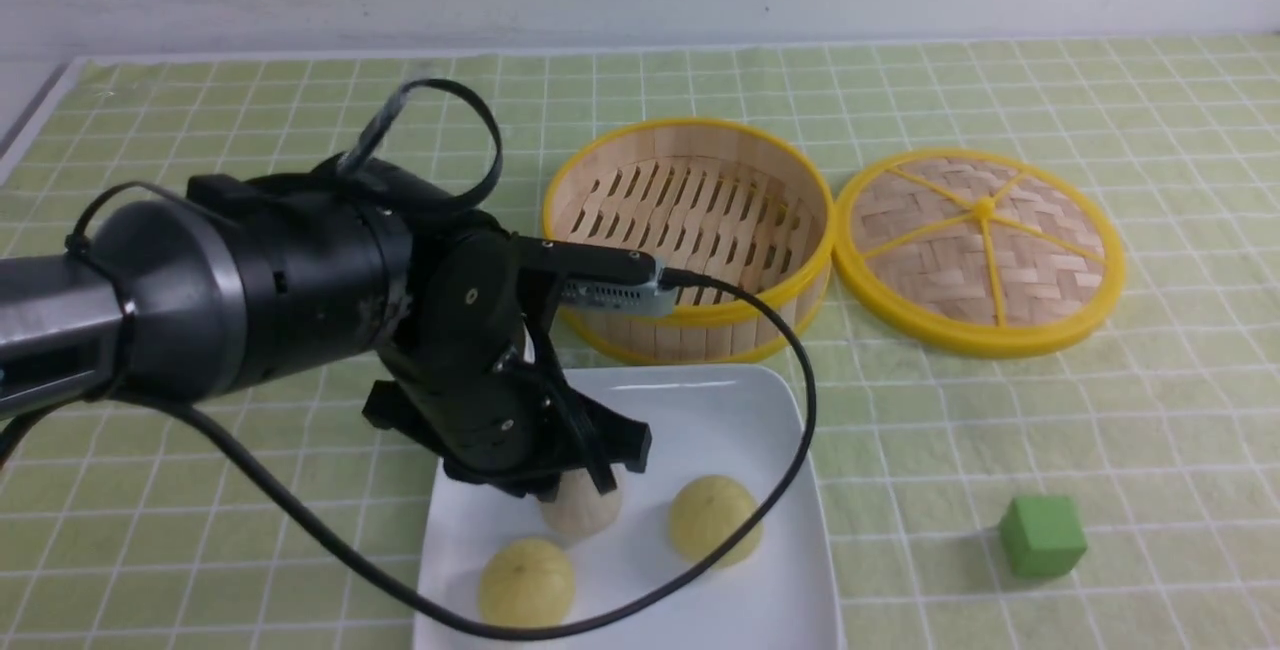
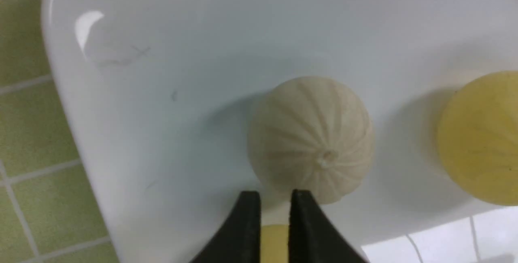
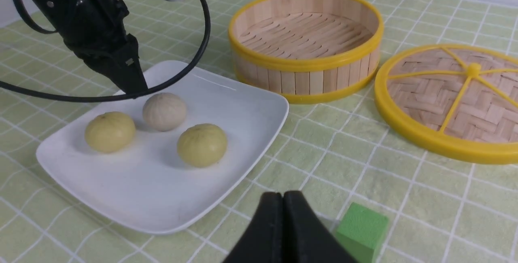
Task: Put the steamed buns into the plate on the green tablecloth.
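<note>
All three steamed buns sit on the white square plate (image 1: pixel 720 410) on the green tablecloth (image 1: pixel 1000 90): an off-white one (image 1: pixel 585 515) and two pale yellow ones (image 1: pixel 527 582) (image 1: pixel 712 518). My left gripper (image 1: pixel 590 480) hovers just above the off-white bun (image 2: pixel 311 137), its jaws nearly together and holding nothing. The right wrist view shows the left gripper (image 3: pixel 131 87) behind the off-white bun (image 3: pixel 164 111), with the yellow buns (image 3: pixel 110 131) (image 3: pixel 201 145) in front. My right gripper (image 3: pixel 283 194) is shut and empty, well above the cloth beside the plate (image 3: pixel 226 105).
An empty round bamboo steamer (image 1: pixel 690 230) with a yellow rim stands behind the plate. Its woven lid (image 1: pixel 980 250) lies flat to its right. A green cube (image 1: pixel 1042 535) sits on the cloth right of the plate, close to my right gripper. The left arm's cable drapes over the plate.
</note>
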